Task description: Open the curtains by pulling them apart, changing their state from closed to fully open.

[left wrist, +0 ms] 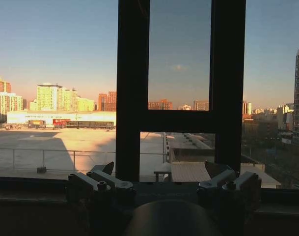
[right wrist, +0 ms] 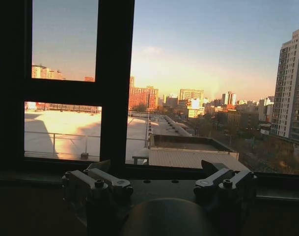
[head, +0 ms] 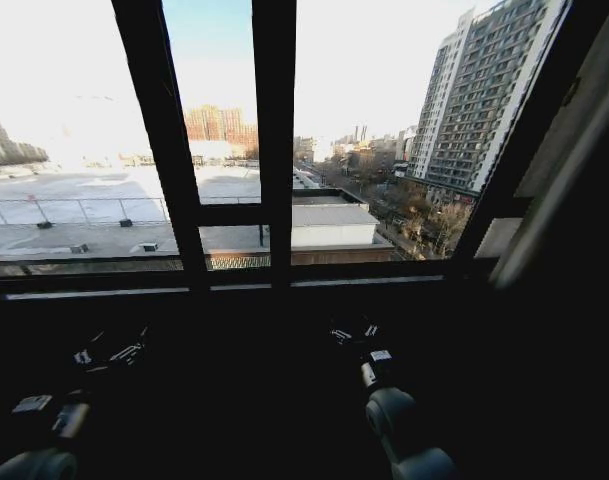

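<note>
The curtains are out of view; the window glass stands uncovered before me, with the city showing through it. My left gripper [head: 109, 350] is held low below the window sill [head: 304, 285], on the left. In the left wrist view it [left wrist: 161, 172] is open with nothing between its fingers [left wrist: 104, 169], facing the dark frame bars [left wrist: 132, 98]. My right gripper [head: 352, 332] is low at the middle right, just under the sill. In the right wrist view it [right wrist: 156, 169] is open and empty too, its fingers [right wrist: 101, 167] pointing at the glass.
Dark vertical and horizontal window frame bars [head: 274, 150] cross the panes. A pale slanted strip [head: 549, 190] runs along the right side of the window; I cannot tell what it is. Below the sill everything lies in deep shadow.
</note>
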### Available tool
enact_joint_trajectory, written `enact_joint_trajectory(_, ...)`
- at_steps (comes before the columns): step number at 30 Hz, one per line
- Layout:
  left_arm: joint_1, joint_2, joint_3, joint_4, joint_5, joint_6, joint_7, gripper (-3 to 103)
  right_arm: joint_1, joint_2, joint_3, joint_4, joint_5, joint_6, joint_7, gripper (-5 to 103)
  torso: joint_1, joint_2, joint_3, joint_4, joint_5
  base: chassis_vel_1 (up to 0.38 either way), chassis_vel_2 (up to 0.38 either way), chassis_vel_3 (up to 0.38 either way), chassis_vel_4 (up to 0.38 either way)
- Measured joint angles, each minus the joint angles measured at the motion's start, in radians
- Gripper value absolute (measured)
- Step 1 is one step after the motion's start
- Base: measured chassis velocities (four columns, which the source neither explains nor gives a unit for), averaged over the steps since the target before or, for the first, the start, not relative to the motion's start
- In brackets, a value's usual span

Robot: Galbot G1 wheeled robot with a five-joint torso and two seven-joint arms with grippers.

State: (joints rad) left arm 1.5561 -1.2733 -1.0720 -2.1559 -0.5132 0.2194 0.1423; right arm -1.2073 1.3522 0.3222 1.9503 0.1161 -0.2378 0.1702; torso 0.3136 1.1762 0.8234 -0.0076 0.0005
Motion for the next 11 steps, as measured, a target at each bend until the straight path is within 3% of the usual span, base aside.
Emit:
enact_joint_trajectory(4, 0.004, -0.004, 0.000, 0.001, 0.000, -0.004, 0.000, 100, 0.002, 0.003, -0.003, -0.009, -0.020, 0.019, -0.001, 100, 0.000, 0.000, 0.000, 0.0000, -0.0001, -0.016, -0.301, 0.027, 0.336)
enact_joint_trajectory(11, 0.005, -0.005, 0.000, 0.005, 0.000, -0.007, -0.001, 100, -0.007, -0.004, 0.003, -0.009, -0.024, 0.024, -0.002, 100, 0.001, 0.000, 0.000, 0.0000, -0.0007, -0.008, -0.041, 0.008, 0.029)
